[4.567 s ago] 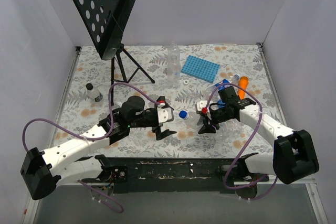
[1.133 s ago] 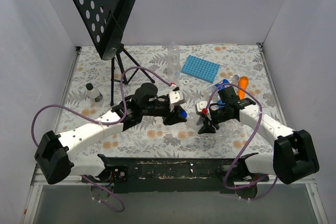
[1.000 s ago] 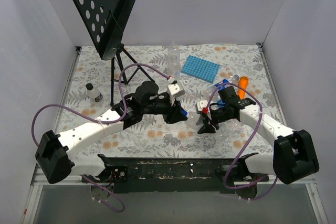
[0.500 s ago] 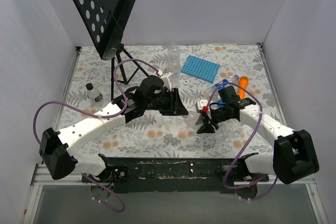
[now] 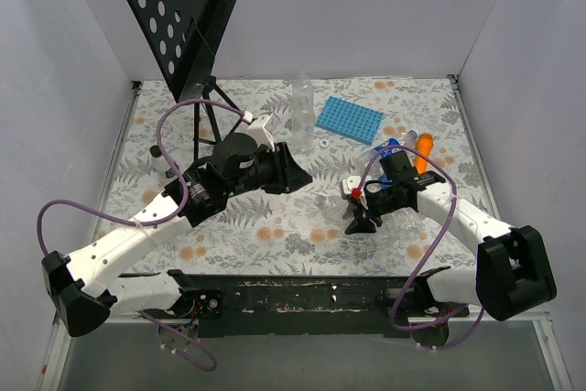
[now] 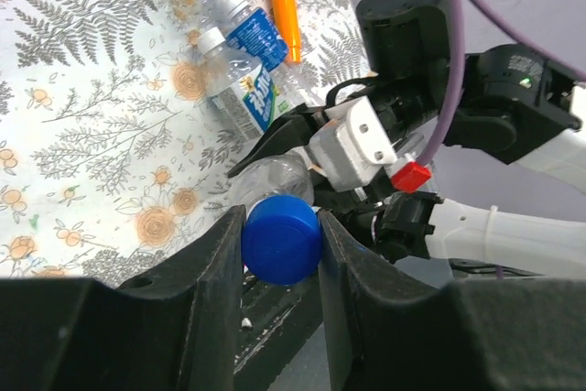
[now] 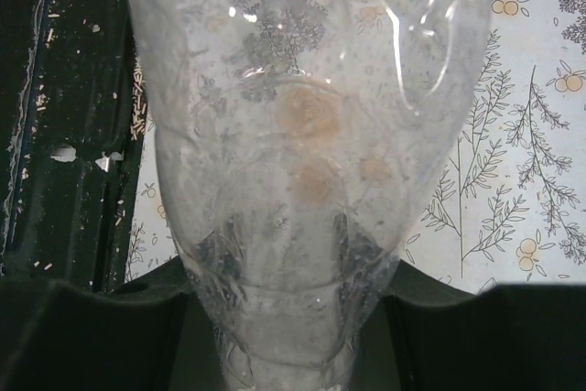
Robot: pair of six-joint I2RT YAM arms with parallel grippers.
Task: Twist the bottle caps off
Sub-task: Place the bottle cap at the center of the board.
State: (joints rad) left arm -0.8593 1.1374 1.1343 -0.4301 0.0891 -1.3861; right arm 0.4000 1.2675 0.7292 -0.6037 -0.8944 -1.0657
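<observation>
The blue bottle cap (image 6: 281,238) is pinched tight in my left end effector (image 5: 300,174), held up over the middle of the surface (image 5: 247,226). My right end effector (image 5: 357,220) is closed around 1 clear bottle (image 7: 302,135) near the front edge. More bottles (image 6: 252,43) lie by the right edge.

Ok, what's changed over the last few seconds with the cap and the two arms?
The left gripper closed on the blue cap, twisted, and has pulled back-left away from the clear bottle with the cap clamped in its fingers. The right gripper kept hold of that bottle in the same spot. Other bottles, blue tray and music stand have not moved.
</observation>
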